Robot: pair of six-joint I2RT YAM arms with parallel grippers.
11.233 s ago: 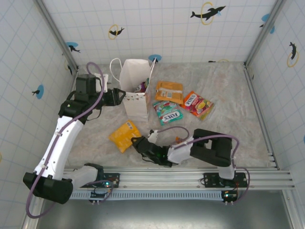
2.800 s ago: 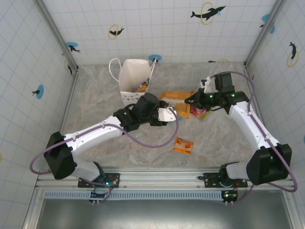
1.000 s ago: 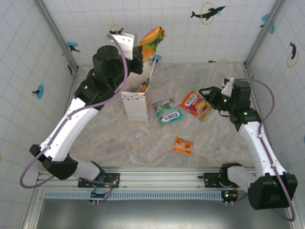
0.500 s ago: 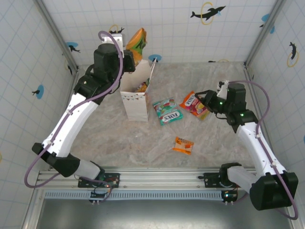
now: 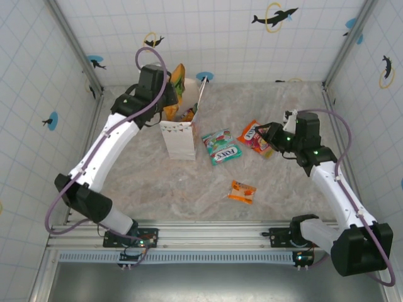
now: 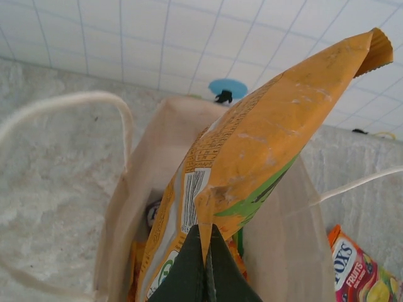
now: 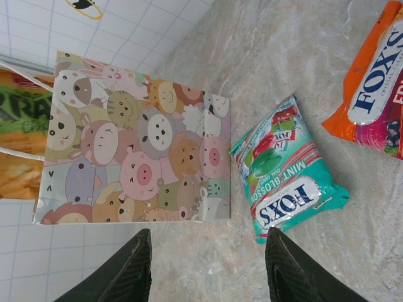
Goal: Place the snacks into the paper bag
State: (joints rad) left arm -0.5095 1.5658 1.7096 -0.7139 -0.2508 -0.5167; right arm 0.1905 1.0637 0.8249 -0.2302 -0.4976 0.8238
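Orange packet [image 6: 252,145] steeply tilted, bottom inside paper bag [image 6: 141,182], pinched by left pincer [image 6: 204,242]; right pincer [image 7: 208,248] spread

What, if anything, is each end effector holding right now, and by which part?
The left end effector pinches the orange packet by a side edge, its lower end inside the paper bag. The right end effector is open, holding nothing.

paper bag [image 5: 179,137]: upright, open
orange packet [image 6: 252,151]: tilted, seemingly partway inside bag
teal packet [image 5: 221,148]: flat beside bag
red-yellow packet [image 5: 257,137]: flat, further right
small orange packet [image 5: 242,191]: flat, apart
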